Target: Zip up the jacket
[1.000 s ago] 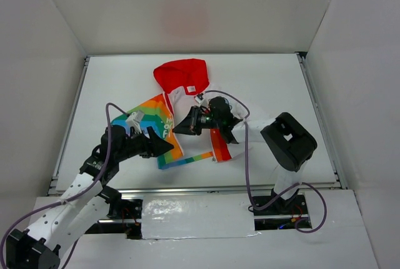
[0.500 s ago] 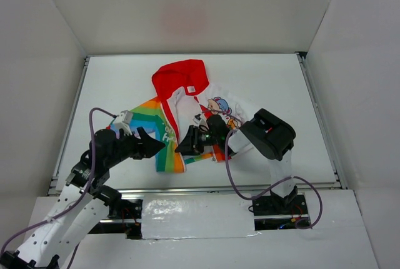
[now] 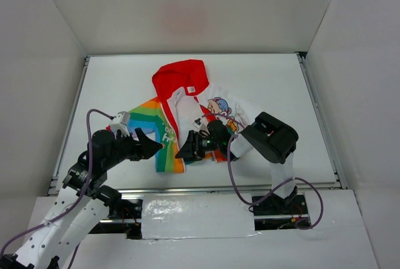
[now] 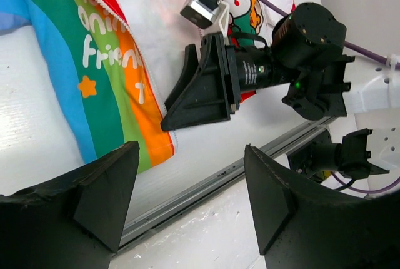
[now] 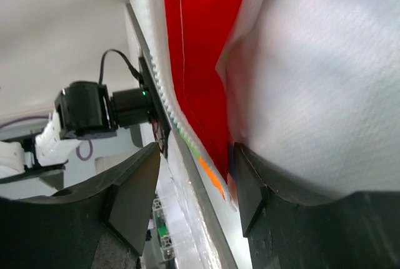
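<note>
The jacket [image 3: 187, 103] lies open on the white table: red hood [image 3: 181, 78] at the far end, rainbow panel [image 3: 153, 119] on the left, cartoon-print panel [image 3: 219, 107] on the right. My right gripper [image 3: 183, 151] sits low at the jacket's near hem, between the panels. In the right wrist view it [image 5: 194, 187] is open, with the red lining [image 5: 206, 50] and the zipper teeth [image 5: 181, 131] running into the gap by one finger. My left gripper [image 3: 153, 147] hovers by the rainbow panel's near corner. It [image 4: 190, 200] is open, holding nothing, and the rainbow panel [image 4: 62, 62] lies just ahead of it.
A metal rail [image 3: 200, 187] runs along the table's near edge, close under both grippers. The right arm's bulky elbow [image 3: 278, 137] stands over the table right of the jacket. White walls enclose the table on three sides. A purple cable [image 3: 234, 175] loops near the right arm.
The right gripper drew the bunched right panel toward the near edge, spreading the cartoon print flat, then opened its jaws. The left gripper drew back slightly toward the near left.
</note>
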`<state>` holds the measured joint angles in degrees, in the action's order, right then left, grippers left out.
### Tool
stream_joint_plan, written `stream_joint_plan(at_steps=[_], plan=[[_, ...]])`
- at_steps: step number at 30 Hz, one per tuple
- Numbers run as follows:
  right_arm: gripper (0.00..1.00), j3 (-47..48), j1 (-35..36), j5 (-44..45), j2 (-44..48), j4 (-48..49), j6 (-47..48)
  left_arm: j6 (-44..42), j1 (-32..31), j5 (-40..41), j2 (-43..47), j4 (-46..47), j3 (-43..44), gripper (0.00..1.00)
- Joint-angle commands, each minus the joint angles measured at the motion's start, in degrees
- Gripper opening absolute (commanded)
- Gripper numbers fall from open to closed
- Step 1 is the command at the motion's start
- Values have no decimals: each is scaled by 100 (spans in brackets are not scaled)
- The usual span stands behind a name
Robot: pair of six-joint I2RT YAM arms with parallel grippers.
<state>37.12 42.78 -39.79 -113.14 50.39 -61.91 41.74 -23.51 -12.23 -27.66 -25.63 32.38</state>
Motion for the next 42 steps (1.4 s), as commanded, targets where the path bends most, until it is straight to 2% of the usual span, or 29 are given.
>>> stream_joint_plan(at_steps=[1,4,8,10,11,16,23,24,27,31,39,42], plan=[[58,-179,326,287,257,-134,258,-157,-22,54,68,40,163,80],[52,-170,388,375,214,-170,258,-175,-22,19,59,58,172,81],[38,5,380,489,82,-362,328,-174,-22,-51,6,102,137,81],[27,189,388,498,38,-538,390,-183,-22,-87,-3,93,119,81],[17,268,388,499,38,-565,381,-183,-22,-95,-3,93,111,81],[0,374,388,534,248,-811,443,-183,-22,-113,41,102,84,81],[0,445,388,455,1197,-1154,408,-140,-22,-402,-187,374,-91,81],[0,549,362,429,1529,-1311,425,-44,-22,-673,-309,696,-283,80],[0,681,336,314,1733,-1321,382,88,-22,-990,-433,979,-486,79],[0,989,301,252,1796,-1602,460,256,-31,-1308,-530,1594,-707,74],[0,1025,292,130,1541,-1260,268,326,-40,-1335,-495,1693,-909,56],[0,999,292,138,1497,-1198,258,353,-40,-1344,-503,1789,-1023,55]])
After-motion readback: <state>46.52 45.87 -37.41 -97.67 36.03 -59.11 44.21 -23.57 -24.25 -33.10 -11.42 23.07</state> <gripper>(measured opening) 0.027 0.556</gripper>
